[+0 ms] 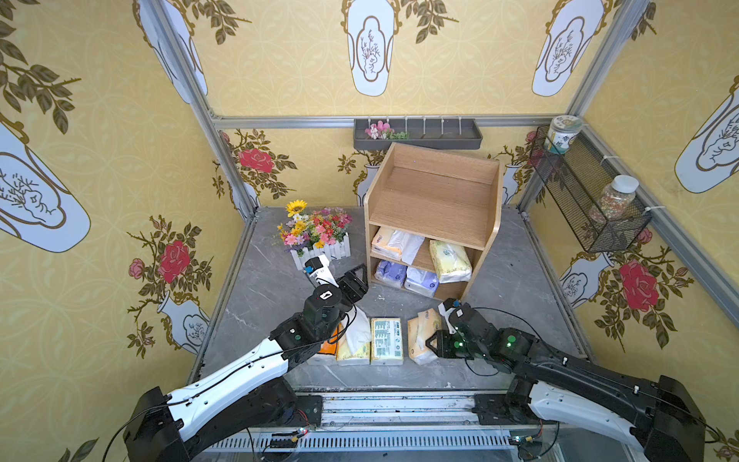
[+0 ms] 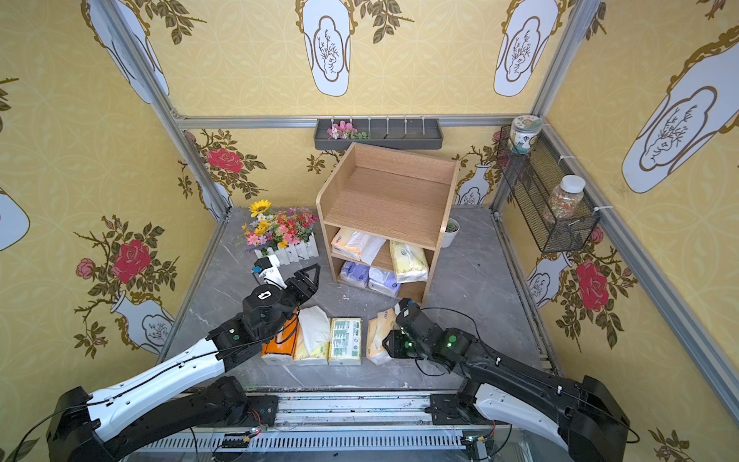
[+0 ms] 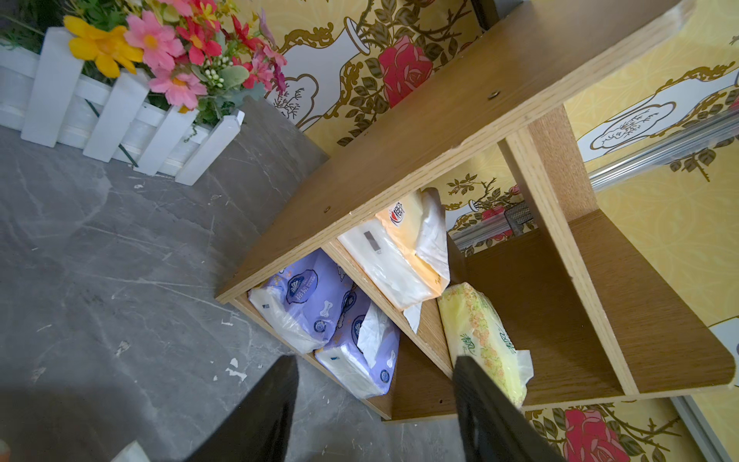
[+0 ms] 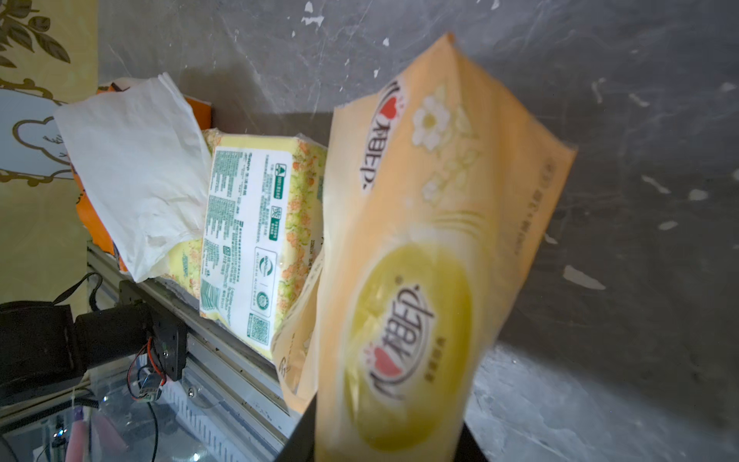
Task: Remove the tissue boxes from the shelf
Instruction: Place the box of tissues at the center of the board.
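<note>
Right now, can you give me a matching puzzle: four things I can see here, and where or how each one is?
Things:
1. green-label pack
2. left gripper
3. lavender packs
4. peach pack

Places or states:
A. clamped in the right gripper
B. on the bottom tier of the shelf
C. lying flat on the table
D. open and empty

Pairs: 1-C, 2-D, 3-B, 4-A

Orange pack point(image 2: 275, 347) mostly under left arm point(image 2: 248, 332), seemingly.
</note>
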Controlling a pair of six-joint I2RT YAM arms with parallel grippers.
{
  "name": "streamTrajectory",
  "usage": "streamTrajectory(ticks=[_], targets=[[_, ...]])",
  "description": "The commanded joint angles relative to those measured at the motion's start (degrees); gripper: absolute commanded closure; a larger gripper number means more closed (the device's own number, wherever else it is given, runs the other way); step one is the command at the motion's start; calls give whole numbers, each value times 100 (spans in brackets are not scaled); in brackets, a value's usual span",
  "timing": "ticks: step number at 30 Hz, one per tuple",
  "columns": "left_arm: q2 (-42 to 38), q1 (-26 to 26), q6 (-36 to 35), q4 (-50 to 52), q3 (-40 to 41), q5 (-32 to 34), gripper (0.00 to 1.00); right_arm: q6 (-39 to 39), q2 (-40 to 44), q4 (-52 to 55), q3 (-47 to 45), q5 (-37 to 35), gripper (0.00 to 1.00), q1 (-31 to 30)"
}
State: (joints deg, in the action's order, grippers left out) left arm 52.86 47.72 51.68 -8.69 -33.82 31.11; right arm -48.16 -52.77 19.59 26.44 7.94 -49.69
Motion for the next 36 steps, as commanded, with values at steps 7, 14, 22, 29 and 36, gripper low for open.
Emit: streamTrajectory(ticks=[7, 14, 22, 29, 36], targets=[[141, -9, 35, -264, -1, -43, 33, -69, -106, -997, -487, 499, 62, 45], [148, -4, 57, -308, 3, -57, 34, -67, -67, -538, -561, 95, 29, 69], [137, -9, 70, -305, 11, -88, 34, 83, -225, 601, -165, -1015, 9, 74], [93, -6, 90, -256, 55, -21, 35, 210, -225, 344, -8, -1022, 9, 73], [84, -5, 145, -265, 102, -66, 35, 261, -539, -323, -76, -668, 19, 73]])
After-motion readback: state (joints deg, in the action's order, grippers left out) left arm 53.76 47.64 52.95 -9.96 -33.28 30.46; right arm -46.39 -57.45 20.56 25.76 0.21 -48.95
